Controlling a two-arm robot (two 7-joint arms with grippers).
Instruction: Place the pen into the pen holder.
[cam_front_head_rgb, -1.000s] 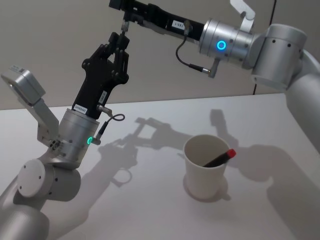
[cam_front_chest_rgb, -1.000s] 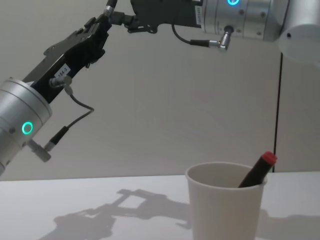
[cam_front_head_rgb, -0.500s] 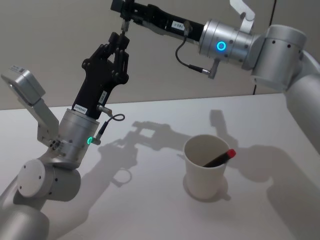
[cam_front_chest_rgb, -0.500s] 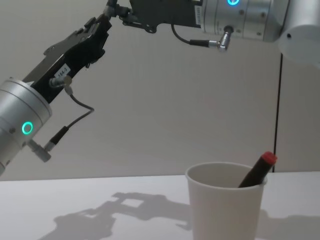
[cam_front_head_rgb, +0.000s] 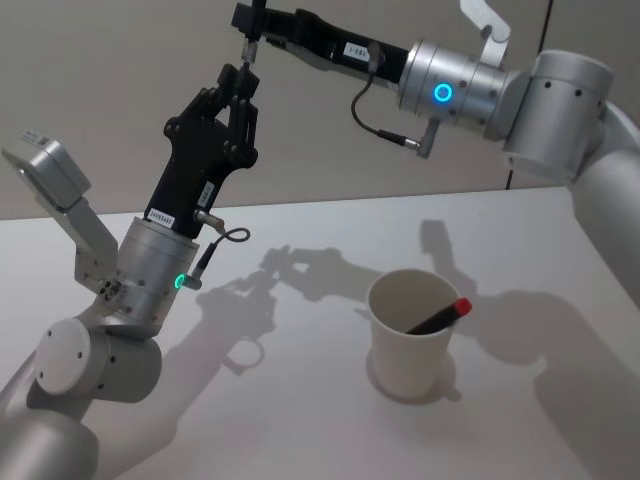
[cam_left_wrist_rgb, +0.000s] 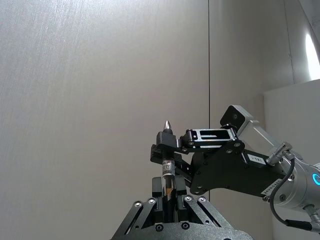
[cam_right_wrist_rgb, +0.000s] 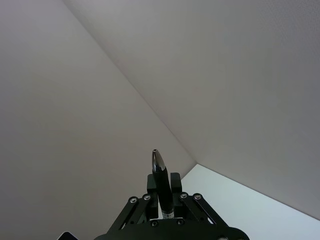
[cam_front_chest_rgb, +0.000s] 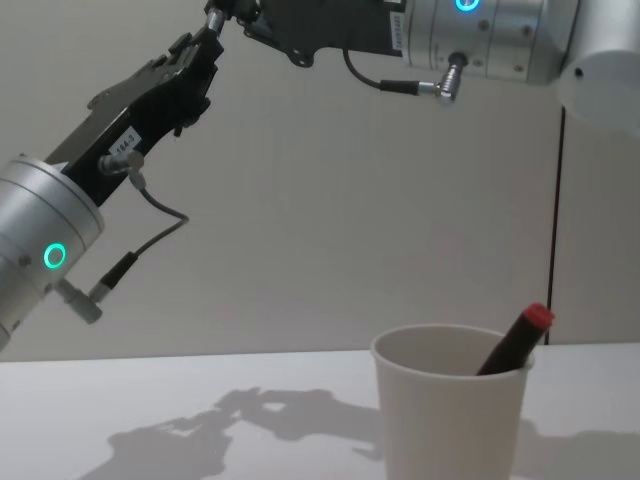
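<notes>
— Where's the pen (cam_left_wrist_rgb: 167, 172)?
— Upright, clamped by both: my left gripper (cam_left_wrist_rgb: 167, 194) low on it, right gripper (cam_right_wrist_rgb: 163, 185) above. The paper cup (cam_front_head_rgb: 408, 350) sits well below, on the right gripper's side.

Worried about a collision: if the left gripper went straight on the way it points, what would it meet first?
Most likely the pen right ahead of the left gripper, then the right gripper shut on it just beyond; depth is hard to judge.
</notes>
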